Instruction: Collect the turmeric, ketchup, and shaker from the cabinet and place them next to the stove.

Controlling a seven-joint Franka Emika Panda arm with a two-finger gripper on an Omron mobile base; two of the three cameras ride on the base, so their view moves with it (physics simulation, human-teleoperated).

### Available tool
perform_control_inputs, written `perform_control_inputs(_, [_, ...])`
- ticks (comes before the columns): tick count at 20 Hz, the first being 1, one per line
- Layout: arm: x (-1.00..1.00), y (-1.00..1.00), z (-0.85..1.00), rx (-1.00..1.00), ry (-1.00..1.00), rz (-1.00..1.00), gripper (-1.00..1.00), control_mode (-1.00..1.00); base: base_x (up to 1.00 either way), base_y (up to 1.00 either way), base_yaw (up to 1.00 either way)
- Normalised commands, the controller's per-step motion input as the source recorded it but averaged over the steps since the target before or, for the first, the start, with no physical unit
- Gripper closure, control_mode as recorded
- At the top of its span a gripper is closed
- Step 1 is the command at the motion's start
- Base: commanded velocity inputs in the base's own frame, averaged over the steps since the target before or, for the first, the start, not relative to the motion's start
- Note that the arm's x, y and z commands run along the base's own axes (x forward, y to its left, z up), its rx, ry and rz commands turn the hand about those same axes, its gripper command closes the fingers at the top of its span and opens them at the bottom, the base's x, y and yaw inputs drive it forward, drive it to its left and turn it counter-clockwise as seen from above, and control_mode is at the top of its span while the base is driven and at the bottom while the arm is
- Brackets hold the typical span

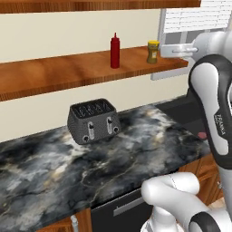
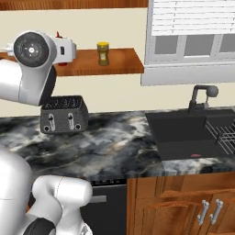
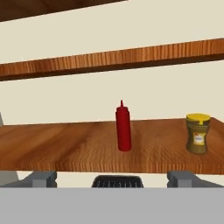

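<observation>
Nearest the camera on the hand, the pincer (image 3: 113, 178) stands with its two fingertips (image 3: 41, 178) spread wide and nothing between them, so it is released and carrying nothing; it hangs in front of the shelf edge, level with the board. Below and beyond it sits the marbled counter (image 1: 136, 145) with a dark toaster (image 1: 93, 120) against the wall, and none of the three task items stands on that counter in the base views. Farther back, on the lower board of the cabinet (image 3: 65, 146), the ketchup (image 3: 123, 129) stands upright roughly opposite the middle of the pincer, and the turmeric (image 3: 197, 133) stands upright well to its right, nearer the end of the board, the two apart from each other. A pale sliver at the left edge of the hand view could be the shaker, but I cannot tell. The stove falls outside these pictures. My reading is that the task is at its very beginning: no item has been collected, at least two wait on the shelf, and all three deliveries remain to be made.
</observation>
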Motion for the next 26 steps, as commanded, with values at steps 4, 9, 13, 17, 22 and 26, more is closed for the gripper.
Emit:
perform_control_inputs(4, [0.4,0.0,-0.36,-0.05,-0.01,0.0,-1.0,-1.0,0.0,0.0,0.0])
perform_control_inputs(9, [0.45,0.0,-0.16,-0.01,0.0,0.0,-1.0,-1.0,0.0,0.0,0.0])
perform_control_inputs(13, [0.47,0.0,0.0,0.0,0.0,0.0,-1.0,-1.0,0.0,0.0,0.0])
perform_control_inputs(17, [0.47,0.0,0.0,0.0,0.0,0.0,-1.0,-1.0,0.0,0.0,0.0])
perform_control_inputs(22, [0.42,0.02,0.0,0.0,0.0,0.0,-1.0,-1.0,0.0,0.0,0.0])
perform_control_inputs(26, [0.38,0.14,0.0,0.0,0.01,0.0,-1.0,-1.0,0.0,0.0,0.0])
